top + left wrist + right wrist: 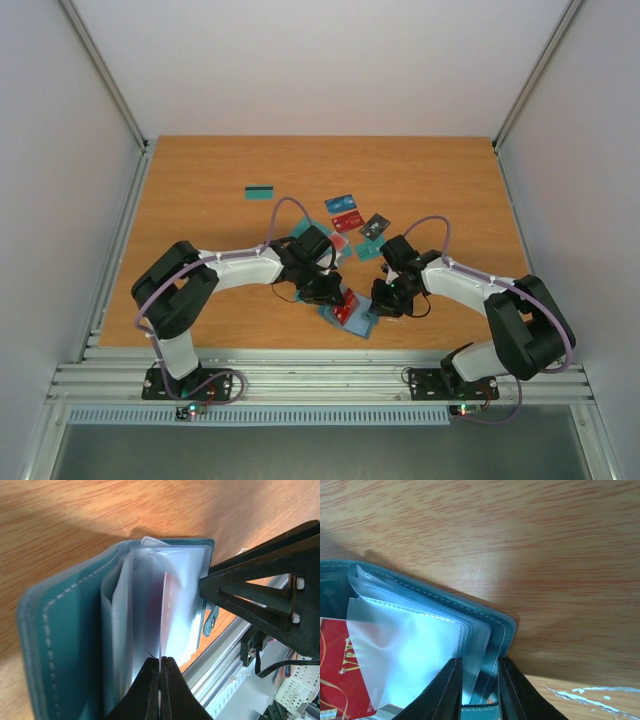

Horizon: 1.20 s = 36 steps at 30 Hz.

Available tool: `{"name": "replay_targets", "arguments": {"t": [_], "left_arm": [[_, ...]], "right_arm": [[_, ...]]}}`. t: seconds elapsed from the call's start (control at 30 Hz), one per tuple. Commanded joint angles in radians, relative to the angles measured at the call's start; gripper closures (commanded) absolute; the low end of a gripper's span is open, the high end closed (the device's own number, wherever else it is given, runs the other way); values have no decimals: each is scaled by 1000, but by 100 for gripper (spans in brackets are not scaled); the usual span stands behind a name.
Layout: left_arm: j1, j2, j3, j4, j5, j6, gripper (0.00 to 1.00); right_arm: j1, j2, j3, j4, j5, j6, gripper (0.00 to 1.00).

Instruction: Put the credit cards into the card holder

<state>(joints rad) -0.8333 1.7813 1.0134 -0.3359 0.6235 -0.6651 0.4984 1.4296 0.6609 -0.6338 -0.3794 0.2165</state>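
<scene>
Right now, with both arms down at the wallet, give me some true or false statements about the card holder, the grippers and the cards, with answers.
1. The card holder lies closed. False: it is open, with its clear sleeves fanned out.
2. The right gripper clamps the holder's edge. False: its fingers are apart at the edge.
3. The left gripper is wide open. False: it is shut, apparently on a red card.
4. A teal striped card lies alone, left of the other loose cards. True.
</scene>
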Motion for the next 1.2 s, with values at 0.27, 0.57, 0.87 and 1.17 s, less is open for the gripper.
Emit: {"name": "replay_targets", "arguments": {"t": [0.27, 0.57, 0.87, 1.17], "left_arm": [[-5, 44, -25, 111, -30, -21, 100], [-6, 49, -64, 173, -43, -28, 100], [-27, 57, -74, 179, -67, -44, 100], [-46, 40, -59, 115, -100, -36, 94]], "right_arm": [[2, 14, -29, 35, -48, 24, 76], [2, 17, -43, 54, -71, 43, 76], [2, 36, -45, 89, -90, 65, 76], [2, 61, -55, 141, -124, 92, 76]]}}
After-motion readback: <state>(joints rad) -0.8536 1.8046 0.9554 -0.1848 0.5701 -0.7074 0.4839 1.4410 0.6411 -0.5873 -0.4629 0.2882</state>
